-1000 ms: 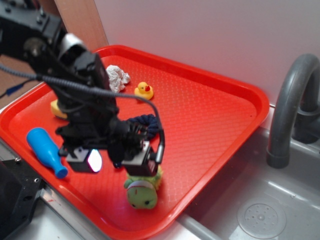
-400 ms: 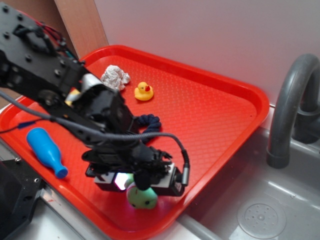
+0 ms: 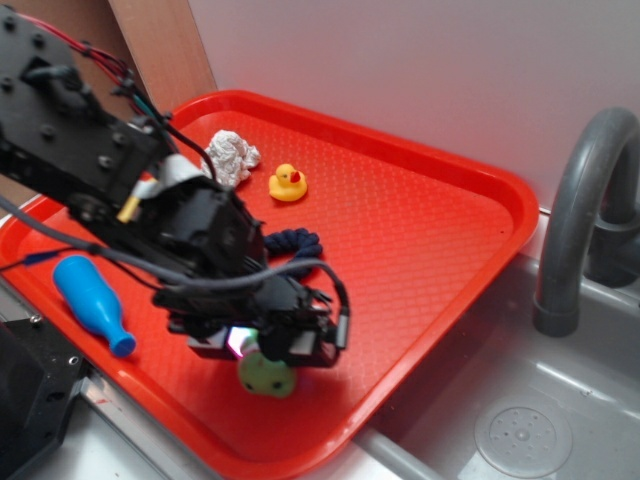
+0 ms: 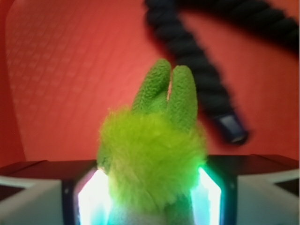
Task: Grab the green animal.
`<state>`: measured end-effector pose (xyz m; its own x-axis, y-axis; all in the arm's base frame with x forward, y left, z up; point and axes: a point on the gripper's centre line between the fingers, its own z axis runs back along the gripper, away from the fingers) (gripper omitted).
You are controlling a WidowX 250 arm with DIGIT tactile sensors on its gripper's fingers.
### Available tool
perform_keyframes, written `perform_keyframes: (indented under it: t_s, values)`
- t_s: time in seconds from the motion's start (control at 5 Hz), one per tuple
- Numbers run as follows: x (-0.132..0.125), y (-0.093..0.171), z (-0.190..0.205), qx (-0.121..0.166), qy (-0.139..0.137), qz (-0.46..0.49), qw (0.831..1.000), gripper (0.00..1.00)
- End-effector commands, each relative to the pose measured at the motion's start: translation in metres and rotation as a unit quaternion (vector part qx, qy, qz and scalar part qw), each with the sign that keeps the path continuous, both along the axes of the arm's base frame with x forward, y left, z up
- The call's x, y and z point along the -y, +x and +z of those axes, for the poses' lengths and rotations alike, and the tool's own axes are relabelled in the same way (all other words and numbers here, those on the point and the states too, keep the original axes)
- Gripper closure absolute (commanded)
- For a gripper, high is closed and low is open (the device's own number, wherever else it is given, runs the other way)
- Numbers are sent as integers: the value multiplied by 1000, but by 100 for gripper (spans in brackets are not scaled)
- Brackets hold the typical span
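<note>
The gripper (image 3: 262, 345) looks clenched on the green animal (image 4: 152, 159) near the red tray's (image 3: 450, 230) front edge, and lifting has just begun.

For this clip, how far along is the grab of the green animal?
Done: the gripper has reached the green animal near the red tray's front edge. In hand: the wrist view shows the plush between the two lit fingers, which look pressed against its sides. Left: the rest of the lift, which has just begun.
</note>
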<state>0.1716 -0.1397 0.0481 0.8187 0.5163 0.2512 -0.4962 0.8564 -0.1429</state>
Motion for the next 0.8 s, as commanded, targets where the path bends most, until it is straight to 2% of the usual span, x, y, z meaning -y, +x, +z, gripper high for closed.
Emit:
perform_keyframes:
  t_s: [0.0, 0.2, 0.4, 0.6]
  values:
    - [-21, 26, 87, -83, 61, -129, 986, 100]
    - [-39, 48, 125, -73, 89, -139, 984, 100]
    - [-59, 68, 166, -49, 94, -195, 975, 100]
    - [-71, 70, 186, -36, 113, -206, 971, 100]
